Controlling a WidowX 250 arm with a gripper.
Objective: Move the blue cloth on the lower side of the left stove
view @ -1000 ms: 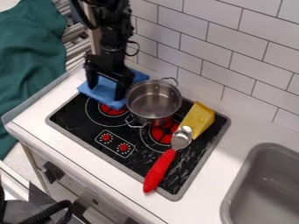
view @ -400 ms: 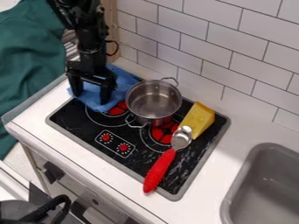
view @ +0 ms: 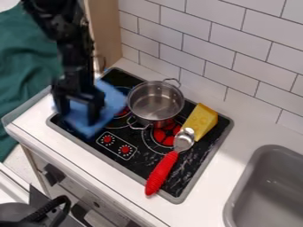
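Note:
The black gripper [view: 78,113] hangs over the left part of the stove [view: 133,166], its two fingers apart and low against the blue cloth [view: 109,106]. The cloth lies across the stove's left side, reaching close to the lower left edge and the knobs; part of it is hidden behind the gripper. Whether any fold is pinched between the fingers cannot be seen.
A metal pot [view: 156,104] stands just right of the cloth. Farther right are a yellow cheese wedge [view: 202,120] and a spoon with a red handle [view: 161,174]. A grey sink [view: 266,188] is at the lower right, a tiled wall [view: 237,53] behind.
The gripper has moved left and toward the front edge. The blue cloth has shifted the same way, uncovering the stove's back left corner.

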